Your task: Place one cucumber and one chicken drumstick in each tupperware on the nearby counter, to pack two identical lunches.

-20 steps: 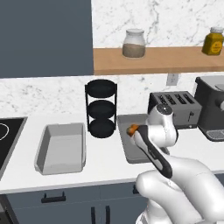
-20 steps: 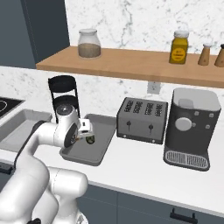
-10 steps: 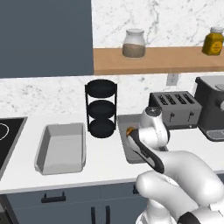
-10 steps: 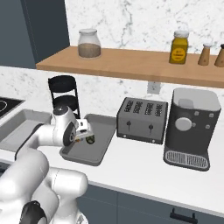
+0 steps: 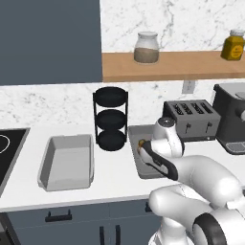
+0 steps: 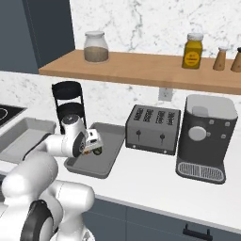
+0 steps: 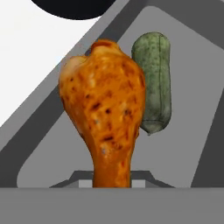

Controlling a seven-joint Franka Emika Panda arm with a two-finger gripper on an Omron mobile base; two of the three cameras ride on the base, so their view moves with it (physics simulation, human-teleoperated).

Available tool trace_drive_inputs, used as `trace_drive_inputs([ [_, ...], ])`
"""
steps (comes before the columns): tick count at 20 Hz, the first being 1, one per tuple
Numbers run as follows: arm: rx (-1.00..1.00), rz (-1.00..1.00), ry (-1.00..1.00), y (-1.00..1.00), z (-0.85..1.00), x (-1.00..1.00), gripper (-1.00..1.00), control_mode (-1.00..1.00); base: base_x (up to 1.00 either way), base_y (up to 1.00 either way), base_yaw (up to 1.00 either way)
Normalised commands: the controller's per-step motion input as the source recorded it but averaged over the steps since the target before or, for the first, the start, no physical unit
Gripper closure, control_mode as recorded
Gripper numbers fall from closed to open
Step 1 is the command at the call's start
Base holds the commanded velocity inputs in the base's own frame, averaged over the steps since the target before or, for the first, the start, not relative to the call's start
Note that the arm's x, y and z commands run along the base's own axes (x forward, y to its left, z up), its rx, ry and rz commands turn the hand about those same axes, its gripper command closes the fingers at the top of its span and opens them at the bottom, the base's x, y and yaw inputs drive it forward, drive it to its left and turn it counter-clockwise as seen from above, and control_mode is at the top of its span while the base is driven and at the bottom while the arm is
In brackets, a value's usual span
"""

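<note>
- Drumstick (image 7: 105, 118) clenched in the claw (image 6: 94, 143) by its thin bone end, meaty end pointing away from the hand; jaws shut on it.
- Claw hangs over the right tray (image 6: 107, 164), the one between the black rack (image 5: 110, 118) and the toaster (image 6: 153, 128). In the left base view a scrap of orange (image 5: 141, 143) shows at the hand, over that tray's near-left part.
- Hand view: cucumber (image 7: 153, 83) already lies in this tray, just beside the drumstick's meaty end on the right. Cannot tell whether the two touch or merely overlap from this angle.
- Left tray (image 5: 67, 160) sits well apart on the desk (image 5: 115, 179), left of the rack; it looks bare inside.
- Judgement: step in hand is setting the drumstick down next to the cucumber, finishing one lunch.
- To do it well: lower until the meat is at or near the tray floor before letting go, so it does not bounce or roll out over the rim.
- Keep it on the open floor left of the cucumber; dropping onto the cucumber could knock it aside.
- Open jaws fully, then lift straight up, so the bone end is not dragged along.
</note>
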Motion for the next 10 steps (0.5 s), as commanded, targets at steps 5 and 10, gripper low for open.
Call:
trace_drive_inputs([
  [5,-0.01,0.08,-0.01,-0.12,-0.47,0.00,1.00,-1.00,0.00,0.00,0.00],
  [10,-0.05,0.04,0.00,0.00,-0.59,0.00,1.00,-1.00,0.00,0.00,0.00],
])
